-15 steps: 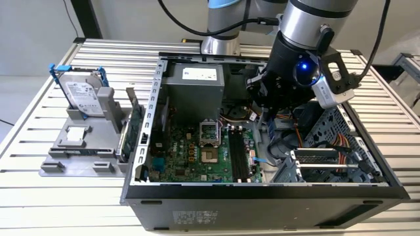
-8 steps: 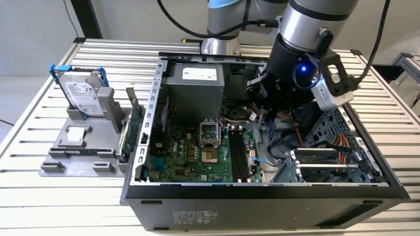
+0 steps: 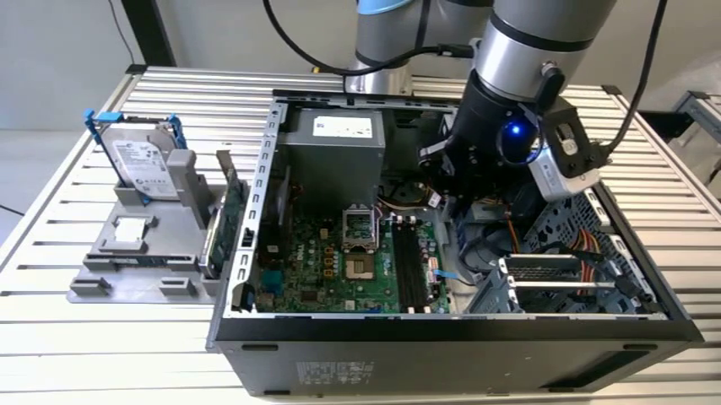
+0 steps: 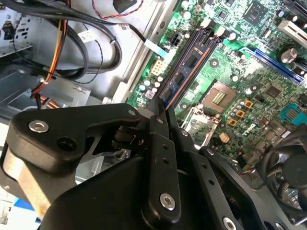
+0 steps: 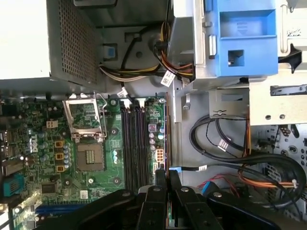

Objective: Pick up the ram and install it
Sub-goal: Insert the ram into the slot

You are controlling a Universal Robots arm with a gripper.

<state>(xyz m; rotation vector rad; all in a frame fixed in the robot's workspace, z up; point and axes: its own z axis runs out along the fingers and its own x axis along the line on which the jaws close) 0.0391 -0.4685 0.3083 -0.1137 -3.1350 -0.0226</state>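
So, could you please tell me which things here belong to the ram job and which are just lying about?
In the job: the ram; gripper shut on it; black memory slots.
Lying about: hard drive; green expansion card; power supply.

Cables [image 5: 225, 158] and drive cage [image 3: 563, 278] are clear of the memory slots [image 5: 134, 139]
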